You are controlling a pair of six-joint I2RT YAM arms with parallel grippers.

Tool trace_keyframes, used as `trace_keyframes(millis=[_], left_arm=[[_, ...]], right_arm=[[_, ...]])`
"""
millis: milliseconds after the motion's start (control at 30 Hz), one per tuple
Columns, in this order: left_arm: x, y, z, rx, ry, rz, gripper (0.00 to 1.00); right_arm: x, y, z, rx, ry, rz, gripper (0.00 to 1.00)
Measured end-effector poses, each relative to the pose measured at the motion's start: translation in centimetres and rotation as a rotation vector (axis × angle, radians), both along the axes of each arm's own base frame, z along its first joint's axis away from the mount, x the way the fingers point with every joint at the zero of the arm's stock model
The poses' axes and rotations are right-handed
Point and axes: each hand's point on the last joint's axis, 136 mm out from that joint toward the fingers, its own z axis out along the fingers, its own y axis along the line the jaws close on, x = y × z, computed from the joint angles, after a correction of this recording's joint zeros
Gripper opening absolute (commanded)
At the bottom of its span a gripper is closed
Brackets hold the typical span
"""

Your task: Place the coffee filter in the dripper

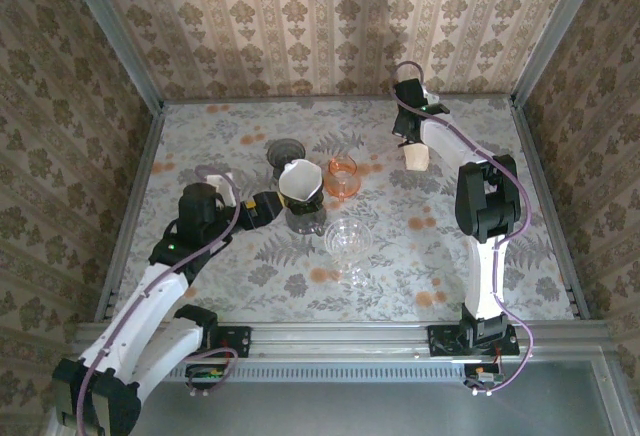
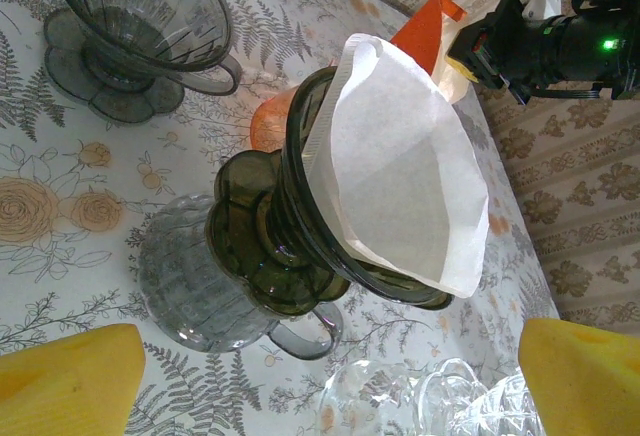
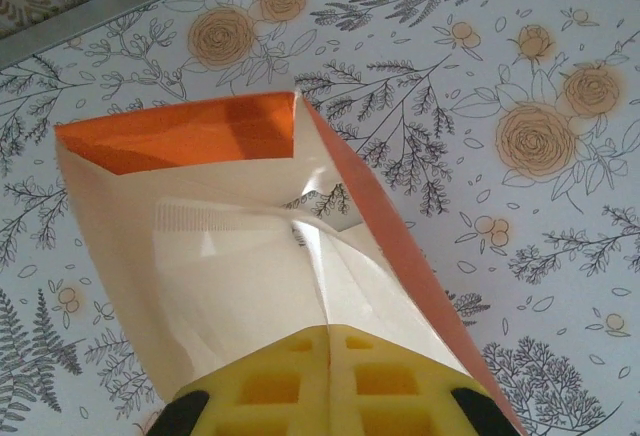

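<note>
The white paper cone filter (image 2: pixel 400 166) sits in the dark smoked-glass dripper (image 2: pixel 290 246), near the middle of the floral tabletop (image 1: pixel 400 266). Its point is down inside the dripper and its open mouth faces up, so its long axis follows the dripper's own, roughly upright (the upper edge stands well proud of the rim). The left hand (image 2: pixel 325 386) faces it from just beside, its 2 yellow pads (image 2: pixel 70 386) spread wide apart and clear of the dripper. At the far right, the right hand (image 3: pixel 328 381) has its pads pressed together at the near edge of a cream-and-orange paper pouch (image 3: pixel 230 256), whose mouth gapes. The paper is pinched there. A grey glass dripper (image 1: pixel 285 152) stands just behind the filter, and an orange glass dripper (image 1: pixel 342 176) just to the right of it.
</note>
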Motion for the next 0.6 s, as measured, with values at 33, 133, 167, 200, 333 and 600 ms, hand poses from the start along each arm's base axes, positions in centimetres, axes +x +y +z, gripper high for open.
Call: trace_keyframes(millis=[33,133,167,200,333,600], left_arm=[[0.0,0.0,0.0,-0.001,0.000,0.000,0.98],[0.0,0.0,0.1,-0.003,-0.003,0.000,0.98],[0.0,0.0,0.1,-0.003,-0.003,0.000,0.98],[0.0,0.0,0.1,-0.003,-0.003,0.000,0.98],[0.1,0.1,0.1,-0.004,-0.001,0.003,0.98],[0.1,0.2,0.1,-0.008,0.001,0.005,0.98]], right_arm=[[0.0,0.0,0.0,-0.002,0.001,0.003,0.00],[0.0,0.2,0.0,-0.007,0.002,0.012,0.00],[0.0,0.2,0.0,-0.008,-0.001,0.014,0.00],[0.1,0.3,0.0,-0.011,-0.006,0.017,0.00],[-1.0,0.6,0.4,-0.025,-0.007,0.035,0.00],[-4.6,-0.1,5.0,-0.025,-0.104,0.032,0.00]])
